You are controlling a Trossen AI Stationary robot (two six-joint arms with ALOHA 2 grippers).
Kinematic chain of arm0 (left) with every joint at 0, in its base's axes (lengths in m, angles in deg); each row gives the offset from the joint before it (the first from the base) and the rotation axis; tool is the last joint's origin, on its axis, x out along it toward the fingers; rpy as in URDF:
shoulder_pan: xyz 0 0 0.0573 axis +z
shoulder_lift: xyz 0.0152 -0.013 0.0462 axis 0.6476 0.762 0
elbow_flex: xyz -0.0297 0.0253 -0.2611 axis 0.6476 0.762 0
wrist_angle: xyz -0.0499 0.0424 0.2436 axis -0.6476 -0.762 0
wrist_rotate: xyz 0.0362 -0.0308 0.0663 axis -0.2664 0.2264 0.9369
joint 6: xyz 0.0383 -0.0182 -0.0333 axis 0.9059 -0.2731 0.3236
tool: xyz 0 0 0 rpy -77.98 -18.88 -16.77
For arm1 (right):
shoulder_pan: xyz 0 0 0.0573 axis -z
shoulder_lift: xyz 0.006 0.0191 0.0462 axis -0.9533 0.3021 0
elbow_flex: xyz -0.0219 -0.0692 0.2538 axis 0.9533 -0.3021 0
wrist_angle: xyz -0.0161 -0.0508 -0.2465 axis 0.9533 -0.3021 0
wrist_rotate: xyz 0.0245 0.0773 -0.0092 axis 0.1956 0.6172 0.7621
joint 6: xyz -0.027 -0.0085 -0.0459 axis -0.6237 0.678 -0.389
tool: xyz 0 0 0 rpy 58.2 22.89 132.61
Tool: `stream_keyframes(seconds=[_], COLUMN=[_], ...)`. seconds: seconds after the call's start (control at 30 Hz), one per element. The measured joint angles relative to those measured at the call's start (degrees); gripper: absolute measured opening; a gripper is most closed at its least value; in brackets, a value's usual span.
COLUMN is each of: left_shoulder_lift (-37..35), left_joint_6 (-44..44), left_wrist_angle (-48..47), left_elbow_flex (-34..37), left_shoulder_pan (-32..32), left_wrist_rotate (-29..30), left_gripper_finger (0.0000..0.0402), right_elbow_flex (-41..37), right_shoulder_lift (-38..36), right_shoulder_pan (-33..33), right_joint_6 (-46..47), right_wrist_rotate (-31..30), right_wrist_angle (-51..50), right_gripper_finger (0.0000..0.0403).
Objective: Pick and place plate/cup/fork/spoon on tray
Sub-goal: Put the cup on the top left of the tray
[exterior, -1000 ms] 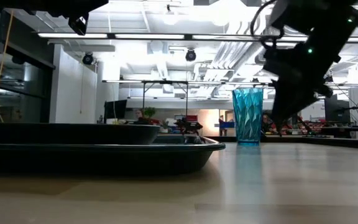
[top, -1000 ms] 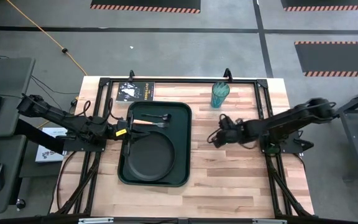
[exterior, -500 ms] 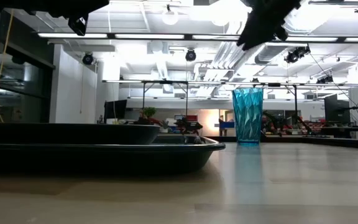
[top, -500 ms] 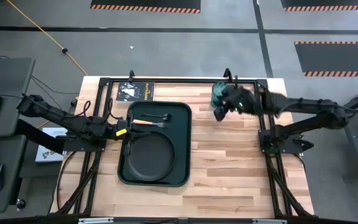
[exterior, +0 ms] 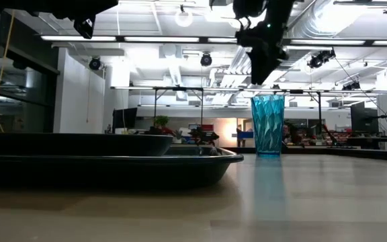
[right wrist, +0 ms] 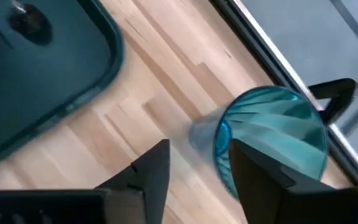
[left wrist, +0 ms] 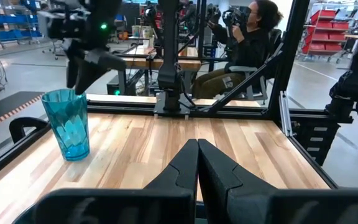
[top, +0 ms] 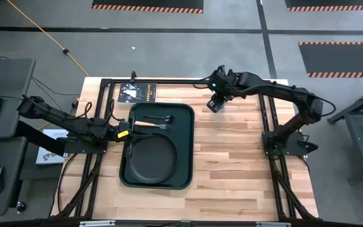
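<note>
The teal ribbed cup [exterior: 268,125] stands upright on its base on the bare wood near the table's far edge, right of the green tray [top: 186,151]; it also shows in the left wrist view [left wrist: 70,124]. The black plate [top: 151,159] lies in the tray's near part. The tan-handled fork [top: 145,124] and the dark spoon [top: 160,118] lie in its far part. My right gripper [right wrist: 197,171] is open, above the cup and a little to its tray side, clear of it [exterior: 261,60]. My left gripper [left wrist: 197,163] is shut and empty at the tray's left rim [top: 126,133].
A black printed card [top: 138,92] lies at the table's far left. Dark metal frame rails [top: 169,81] run along the far edge and both sides. Bare wood [top: 232,164] lies right of the tray. A person [left wrist: 247,43] sits beyond the table.
My right gripper has risen from low over the wood right of the tray and swung toward the table's far edge, ending above the cup. The cup, the tray and the things in it have stayed put.
</note>
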Motion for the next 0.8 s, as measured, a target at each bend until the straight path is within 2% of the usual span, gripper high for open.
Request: stream_keyframes(seconds=[0.3, 0.47, 0.67, 0.8], left_shoulder_lift=[0.01, 0.01, 0.0, 0.02], left_joint_6=[-0.02, -0.02, -0.07, -1.14], left_wrist_angle=[-0.51, -0.64, -0.84, -0.87], left_elbow_flex=[0.0, 0.0, 0.0, 0.0], left_shoulder_pan=[0.0, 0.0, 0.0, 0.0], left_wrist_rotate=[-0.03, -0.04, -0.05, -0.07], left_gripper_finger=[0.0, 0.0, 0.0, 0.0], right_elbow_flex=[1.36, 1.34, 1.32, 1.27], right_shoulder_lift=[5.58, 7.7, 9.09, 9.55], right_shoulder_pan=[2.66, 3.42, 4.43, 4.74], right_joint_6=[-1.11, -1.45, -2.6, -2.48], right_wrist_rotate=[-0.32, -3.25, -3.7, -3.43], right_wrist_angle=[-3.81, -4.81, -4.8, -5.2], right_gripper_finger=[0.0216, 0.022, 0.022, 0.0202])
